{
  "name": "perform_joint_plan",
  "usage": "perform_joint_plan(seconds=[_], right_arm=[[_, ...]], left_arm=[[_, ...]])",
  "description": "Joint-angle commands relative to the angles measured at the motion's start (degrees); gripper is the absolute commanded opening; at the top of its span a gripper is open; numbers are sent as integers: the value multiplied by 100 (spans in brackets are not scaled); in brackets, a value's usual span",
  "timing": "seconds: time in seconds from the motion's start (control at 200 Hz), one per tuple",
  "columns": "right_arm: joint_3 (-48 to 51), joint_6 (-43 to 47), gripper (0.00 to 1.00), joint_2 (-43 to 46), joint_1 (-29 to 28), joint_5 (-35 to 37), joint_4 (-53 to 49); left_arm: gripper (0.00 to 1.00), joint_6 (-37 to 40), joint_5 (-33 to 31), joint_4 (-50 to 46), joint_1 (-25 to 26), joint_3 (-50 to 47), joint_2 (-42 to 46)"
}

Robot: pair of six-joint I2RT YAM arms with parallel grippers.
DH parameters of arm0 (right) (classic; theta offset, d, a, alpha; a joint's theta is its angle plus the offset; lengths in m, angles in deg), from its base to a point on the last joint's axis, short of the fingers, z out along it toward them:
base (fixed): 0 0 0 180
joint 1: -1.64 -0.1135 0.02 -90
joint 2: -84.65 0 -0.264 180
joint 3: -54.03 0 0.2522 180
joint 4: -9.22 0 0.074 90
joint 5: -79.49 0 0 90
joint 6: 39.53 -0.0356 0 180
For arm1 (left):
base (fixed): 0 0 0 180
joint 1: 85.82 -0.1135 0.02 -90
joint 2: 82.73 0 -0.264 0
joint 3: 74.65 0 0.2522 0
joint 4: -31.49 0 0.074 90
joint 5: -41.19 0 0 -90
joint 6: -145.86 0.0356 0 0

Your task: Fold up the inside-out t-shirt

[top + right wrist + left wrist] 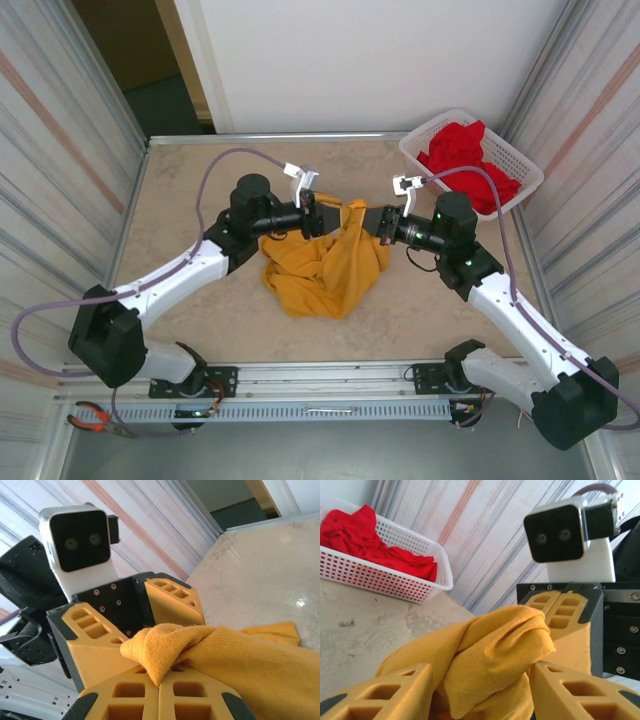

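Observation:
The mustard-yellow t-shirt (325, 270) lies bunched in a heap at the table's middle, with its upper edge lifted between the two grippers. No print shows. My right gripper (376, 225) is shut on a fold of the t-shirt (240, 655), pinched where its fingertips meet (160, 682). My left gripper (321, 214) faces it nose to nose. Its fingers (385, 695) stand well apart, and a thick roll of the t-shirt (490, 650) sits loosely in the gap. In the left wrist view the right gripper (559, 605) is closed on the cloth's far end.
A white basket (524, 165) holding a red garment (465, 155) stands at the back right corner, also in the left wrist view as the basket (395, 580). Bare beige tabletop (190, 200) surrounds the heap. Orange-handled pliers (95, 418) lie below the front rail.

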Motion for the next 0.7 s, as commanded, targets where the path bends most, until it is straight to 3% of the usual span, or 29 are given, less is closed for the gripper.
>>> perform_joint_plan(seconds=[0.0,0.07,0.21,0.276,0.351,0.396,0.476,0.691], right_arm=[[-58,-101,0,16,53,-60,164],[-29,-105,0,27,54,-44,158],[50,-118,0,91,56,8,130],[60,-96,2,133,77,155,-20],[131,-56,49,219,92,359,-256],[211,22,61,275,76,516,-414],[481,75,66,341,13,824,-546],[744,145,65,-10,-71,1498,-554]], left_arm=[[48,-93,227,416,81,228,-95],[36,-214,252,624,79,233,-165],[0,-399,504,883,76,396,-335],[0,-468,499,934,75,451,-355],[0,-490,218,698,66,527,-308],[0,-450,-15,380,66,606,-262],[0,-343,-298,-229,43,847,-164],[0,-376,-405,-968,-40,1385,144]])
